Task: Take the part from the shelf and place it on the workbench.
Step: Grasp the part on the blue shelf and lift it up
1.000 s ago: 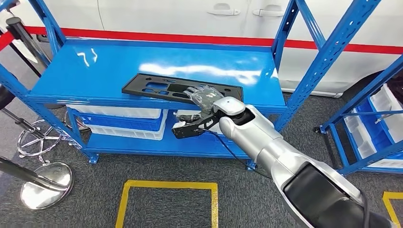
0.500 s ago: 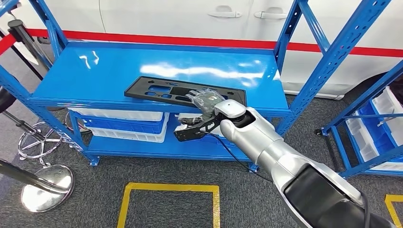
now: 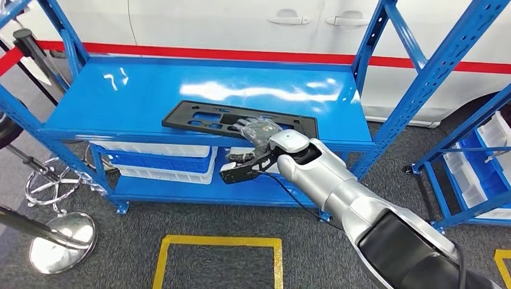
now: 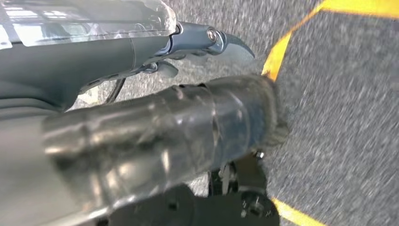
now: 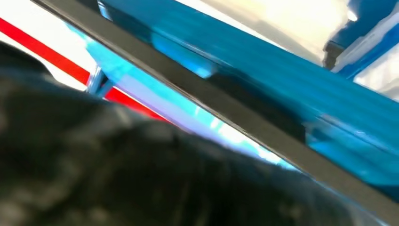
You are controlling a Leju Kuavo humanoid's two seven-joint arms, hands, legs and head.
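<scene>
The part is a long flat black plate with cut-outs. It lies near the front edge of the blue shelf's top deck. My right hand grips the plate's near edge towards its right end, fingers laid over the top and the thumb showing below the edge. In the right wrist view the plate's edge runs as a dark strip past the blurred dark hand. My left hand hangs over grey floor and holds nothing.
Blue uprights frame the shelf, with white and blue bins on the tier below. A white car with a red stripe stands behind. A second blue rack is at the right, chrome stanchion bases at the left, yellow floor tape nearby.
The whole picture has drifted slightly down and right, so the camera moved. My right hand stays at the same spot on the plate's near edge.
</scene>
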